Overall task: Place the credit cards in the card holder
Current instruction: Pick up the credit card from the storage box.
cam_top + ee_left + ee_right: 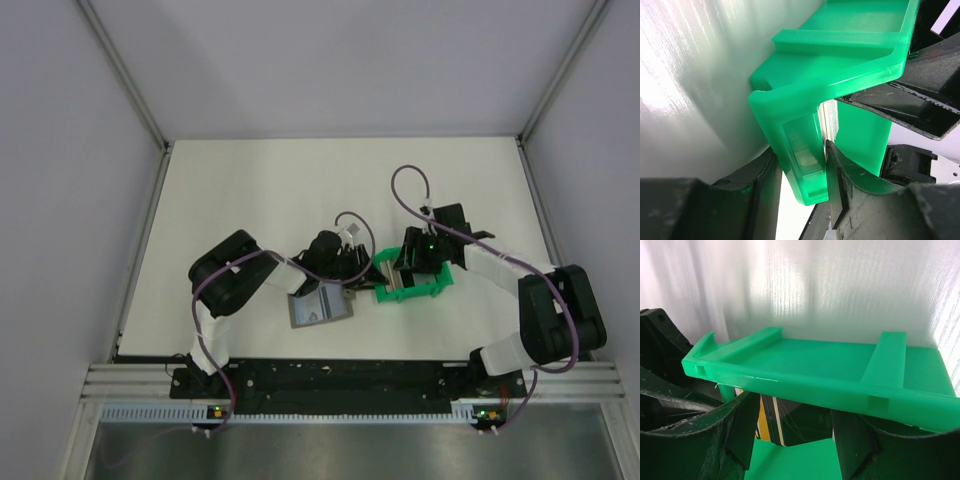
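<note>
Reaching over a cream table (250,180) boxed in by pale walls (60,150), both arms close on the green frame (435,287) right of centre. A grey tray (318,306) lies flat just beside the frame's L end, nearer the bases.

Step in hand, by the look of it: settling the cards in the green frame, which is the card holder and already loaded. L tool (797,180) appears clamped on the frame's end wall, a finger against each face, prob. steadying it. R tool (795,435) hangs over the frame's far side, jaws apart, straddling the credit cards (782,422). These sit inside the frame under its top bar, a dark face w/ a yellow band showing; no pinch on them is visible.

Next move likely calls for R tool to close briefly on the cards and let go w/o dragging them out. The cards would then stay in the holder, flat and square.

Table surface is matte and unmarked, w/ an aluminium rail (350,385) along its near edge. The walls are plain white panels set in metal corner posts.
</note>
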Motion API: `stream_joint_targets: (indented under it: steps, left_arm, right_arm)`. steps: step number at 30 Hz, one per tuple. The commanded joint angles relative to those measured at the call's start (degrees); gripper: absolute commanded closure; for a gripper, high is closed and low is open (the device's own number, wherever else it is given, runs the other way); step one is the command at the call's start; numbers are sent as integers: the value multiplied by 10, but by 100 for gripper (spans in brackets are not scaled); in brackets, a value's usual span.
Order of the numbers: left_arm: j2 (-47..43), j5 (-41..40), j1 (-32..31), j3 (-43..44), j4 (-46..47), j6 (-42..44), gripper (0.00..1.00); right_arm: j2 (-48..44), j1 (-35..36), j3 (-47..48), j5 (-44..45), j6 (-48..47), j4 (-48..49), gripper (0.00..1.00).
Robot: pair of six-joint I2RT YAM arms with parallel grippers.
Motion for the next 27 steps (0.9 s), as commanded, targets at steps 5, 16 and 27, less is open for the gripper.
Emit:
stream_joint_targets:
  steps: [5, 16, 27]
  left_arm:
    - [-46, -11, 0, 4, -41, 38, 60]
    - [-56, -14, 1, 11, -71, 43, 63]
    - [-70, -23, 1, 12, -94, 52, 66]
  right_arm:
    - [-30, 20, 16, 11, -7, -10, 42]
    - [-18, 82, 35, 126, -6, -33, 44]
    - [-40, 84, 45, 160, -35, -57, 67]
